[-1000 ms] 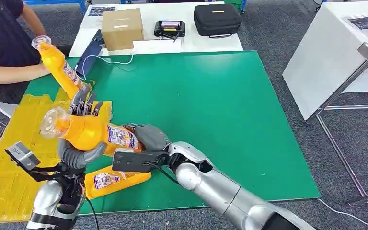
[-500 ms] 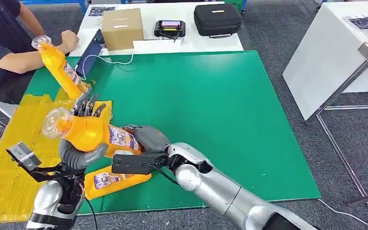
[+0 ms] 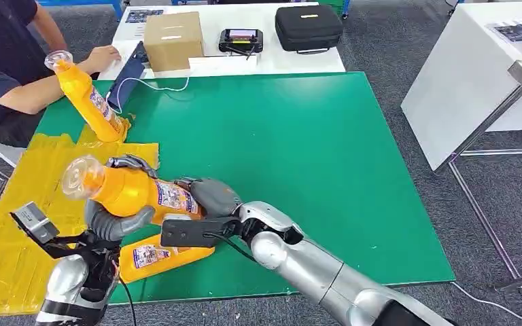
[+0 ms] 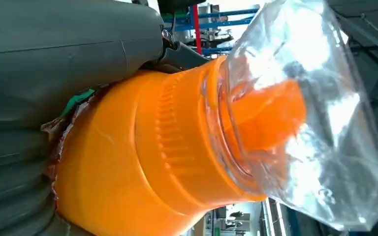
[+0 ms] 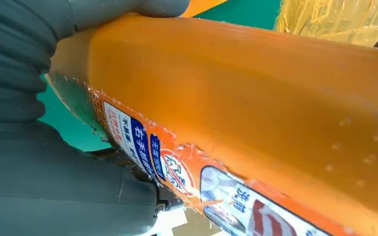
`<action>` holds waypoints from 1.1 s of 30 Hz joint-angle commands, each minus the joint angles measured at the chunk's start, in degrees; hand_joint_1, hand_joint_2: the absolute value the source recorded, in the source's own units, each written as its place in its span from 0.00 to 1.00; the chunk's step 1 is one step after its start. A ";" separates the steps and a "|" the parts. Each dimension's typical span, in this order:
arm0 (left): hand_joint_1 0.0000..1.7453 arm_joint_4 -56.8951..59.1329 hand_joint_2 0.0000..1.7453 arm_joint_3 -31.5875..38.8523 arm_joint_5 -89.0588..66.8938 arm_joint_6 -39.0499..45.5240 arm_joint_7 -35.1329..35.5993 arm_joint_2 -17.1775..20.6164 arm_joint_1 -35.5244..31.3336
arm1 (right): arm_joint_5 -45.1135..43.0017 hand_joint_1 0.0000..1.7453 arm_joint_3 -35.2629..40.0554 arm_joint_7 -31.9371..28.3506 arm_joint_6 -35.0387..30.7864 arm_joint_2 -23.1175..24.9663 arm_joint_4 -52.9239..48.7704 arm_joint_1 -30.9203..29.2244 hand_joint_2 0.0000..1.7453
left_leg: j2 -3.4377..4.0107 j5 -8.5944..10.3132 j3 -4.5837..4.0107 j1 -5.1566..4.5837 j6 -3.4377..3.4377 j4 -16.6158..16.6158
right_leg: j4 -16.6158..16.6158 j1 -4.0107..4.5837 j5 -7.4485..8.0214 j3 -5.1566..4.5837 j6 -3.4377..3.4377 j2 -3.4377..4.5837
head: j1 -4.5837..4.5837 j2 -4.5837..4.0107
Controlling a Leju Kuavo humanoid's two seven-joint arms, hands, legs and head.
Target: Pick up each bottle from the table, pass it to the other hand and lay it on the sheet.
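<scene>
An orange bottle (image 3: 132, 191) is being held above the near left of the green worktop (image 3: 299, 156), at the edge of the yellow sheet (image 3: 13, 224), cap end pointing toward the sheet. The left hand (image 3: 112, 219) is wrapped around its shoulder below the clear cap; the right hand (image 3: 212, 195) is clasped on its base end, so both hands are gripping it mid-handover. A second bottle (image 3: 163, 256) is lying on the worktop below the arms, and a third (image 3: 85, 95) is leaning up at the sheet's far edge. The held bottle is judged rigid plastic, probably moderately heavy if full, with a smooth, likely slippery body; its label is peeling at the edges. The ribbed shoulder is judged the surest hold. The clear cap looks thin and is better avoided.
</scene>
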 commanded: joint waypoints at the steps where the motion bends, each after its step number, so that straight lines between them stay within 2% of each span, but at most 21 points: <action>1: 1.00 1.44 1.00 -0.12 -5.20 1.99 0.11 2.03 -2.98 | 1.51 0.00 -1.12 -1.06 -3.09 -2.11 -1.15 0.56 1.00 | -0.32 -0.05 0.18 0.12 -0.07 0.02 | -0.03 0.05 -0.08 0.26 -0.11 0.21 | 0.00 0.00; 4: 1.00 -0.03 1.00 0.73 -11.41 5.63 -0.50 3.29 -3.56 | 3.05 0.00 -2.49 -0.42 -4.42 -3.47 -3.59 1.80 1.00 | -0.40 -0.10 0.25 0.16 -0.10 0.05 | -0.01 0.07 -0.14 0.35 -0.16 0.28 | 0.00 0.00; 6: 1.00 -1.55 1.00 1.35 -26.95 14.49 -0.59 4.83 -5.51 | 4.97 0.00 -4.61 -0.27 -5.21 -5.34 -7.55 4.10 1.00 | -0.35 -0.10 0.16 0.17 -0.09 0.10 | 0.01 0.10 -0.12 0.26 -0.14 0.25 | 0.02 0.00; 9: 1.00 -1.93 1.00 1.35 -40.94 21.55 0.76 4.75 -8.37 | 6.31 0.00 -5.64 -0.74 -3.81 -5.91 -9.89 5.21 1.00 | -0.41 -0.04 0.03 0.15 -0.07 0.11 | 0.03 0.10 -0.10 0.14 -0.11 0.05 | -0.02 0.00; 11: 1.00 -1.84 1.00 1.08 -42.82 22.40 1.35 4.73 -8.76 | 6.49 0.00 -5.62 -0.70 -3.60 -5.66 -9.80 5.15 1.00 | -0.46 -0.04 0.05 0.17 -0.09 0.11 | 0.04 0.11 -0.12 0.16 -0.12 0.05 | 0.00 0.00; 16: 1.00 2.98 1.00 -2.72 -70.36 33.83 8.67 6.75 -9.68 | 7.71 0.00 -4.29 -0.52 -2.54 -4.92 -8.82 4.63 1.00 | -0.25 -0.02 0.08 0.08 -0.05 0.02 | -0.01 0.04 -0.05 0.13 -0.08 0.14 | 0.02 0.00; 18: 1.00 6.86 1.00 -3.80 -77.26 35.83 11.24 8.22 -10.07 | 7.71 0.00 -3.60 -0.53 -2.52 -4.85 -8.42 4.10 1.00 | -0.25 0.00 0.16 0.06 -0.06 -0.05 | -0.04 0.01 -0.04 0.18 -0.09 0.15 | 0.02 0.00; 20: 1.00 9.58 1.00 -3.64 -77.49 36.30 11.20 8.80 -10.57 | 7.72 0.00 -3.41 -0.54 -2.50 -4.76 -8.26 3.78 1.00 | -0.26 0.00 0.20 0.05 -0.08 -0.06 | -0.04 0.00 -0.05 0.22 -0.10 0.16 | 0.00 0.00; 23: 1.00 14.64 1.00 -4.16 -80.79 34.37 13.09 10.70 -12.21 | 7.68 0.00 -3.07 -0.40 -2.12 -4.69 -8.54 3.54 1.00 | -0.27 -0.04 0.25 0.10 -0.11 -0.01 | -0.01 0.03 -0.08 0.27 -0.15 0.28 | 0.00 0.00; 24: 1.00 18.06 1.00 -5.37 -87.41 33.48 15.87 12.22 -13.53 | 7.76 0.00 -2.44 -0.26 -1.57 -4.60 -8.58 3.06 1.00 | -0.24 -0.01 0.17 0.07 -0.08 -0.02 | 0.00 0.02 -0.05 0.18 -0.12 0.21 | 0.00 0.00; 26: 1.00 22.15 1.00 -5.50 -87.38 34.80 15.51 12.45 -14.72 | 7.72 0.00 -2.06 -0.11 -1.33 -4.42 -8.63 2.75 1.00 | -0.29 0.00 0.20 0.08 -0.11 -0.01 | 0.02 0.02 -0.07 0.21 -0.14 0.20 | 0.00 0.00; 33: 1.00 22.09 1.00 -5.62 -87.37 34.76 15.52 12.24 -14.74 | 7.72 0.00 -2.07 -0.11 -1.33 -4.47 -8.60 2.76 1.00 | -0.23 0.00 0.12 0.08 -0.08 0.00 | 0.02 0.02 -0.06 0.15 -0.08 0.19 | 0.02 0.00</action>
